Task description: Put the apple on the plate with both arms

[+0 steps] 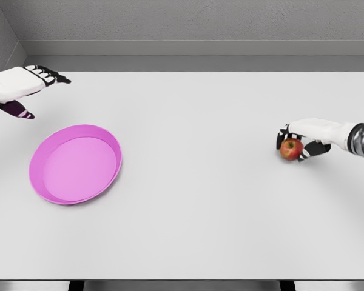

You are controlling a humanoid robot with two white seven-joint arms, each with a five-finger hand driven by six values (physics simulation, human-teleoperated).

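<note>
A small red apple (pixel 290 148) sits on the white table at the right. My right hand (pixel 298 143) comes in from the right edge and its fingers curl around the apple from above and behind. A pink plate (pixel 107 140) lies on the table at the left, with nothing in it. My left hand (pixel 37 85) hovers above and to the left of the plate, fingers stretched out and thumb hanging down, holding nothing.
The white table (pixel 194 206) fills most of the view, with its front edge along the bottom and a grey wall behind its far edge. A wide stretch of bare tabletop separates plate and apple.
</note>
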